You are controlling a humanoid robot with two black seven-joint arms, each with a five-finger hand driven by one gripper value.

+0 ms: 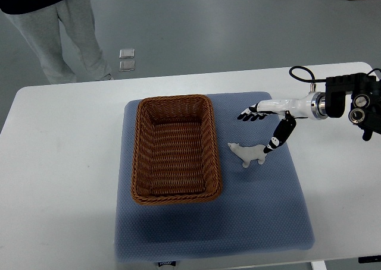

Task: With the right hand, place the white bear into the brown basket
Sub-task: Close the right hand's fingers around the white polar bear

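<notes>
A small white bear (247, 153) lies on the blue mat (262, 204), just right of the brown wicker basket (140, 163). The basket has nothing in it. My right hand (262, 127) reaches in from the right edge and hovers above and to the right of the bear. Its fingers (250, 115) are spread out toward the left, and the thumb (277, 139) points down close to the bear's rear end. The hand holds nothing. My left arm does not show.
The mat lies on a white table (59, 163). A person in grey trousers (56, 26) stands beyond the far left corner of the table. A black cable (303, 75) loops above my right wrist.
</notes>
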